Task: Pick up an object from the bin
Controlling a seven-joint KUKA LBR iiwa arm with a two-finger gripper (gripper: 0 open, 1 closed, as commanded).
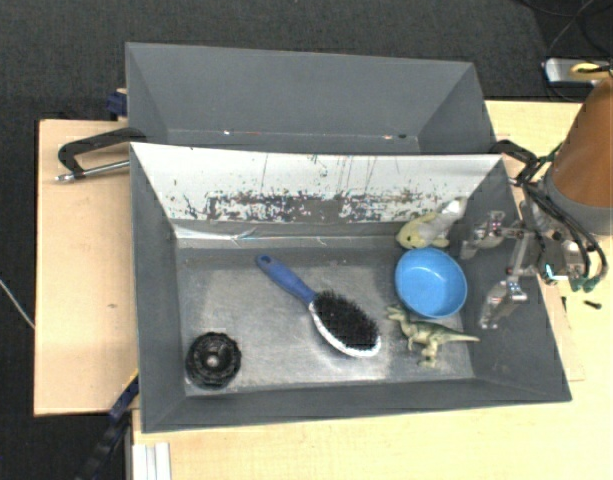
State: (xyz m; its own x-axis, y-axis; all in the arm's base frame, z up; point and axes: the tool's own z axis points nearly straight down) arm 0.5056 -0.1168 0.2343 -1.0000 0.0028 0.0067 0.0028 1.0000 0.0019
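My gripper (483, 278) hangs over the bin's right slope, just right of a round blue bowl (430, 283). Its two metal fingers stand open, one toward the back and one toward the front, with nothing between them. A small pale green toy dinosaur (432, 336) lies in front of the bowl, near the front fingertip. Behind the bowl, against the back wall, sits a pale yellow soft toy (424, 233), close to the rear finger.
A brush (326, 311) with a blue handle and black bristles lies slantwise mid-floor. A black round cap-like thing (213, 358) rests in the front left corner. The arm with its orange cover comes in from the right rim.
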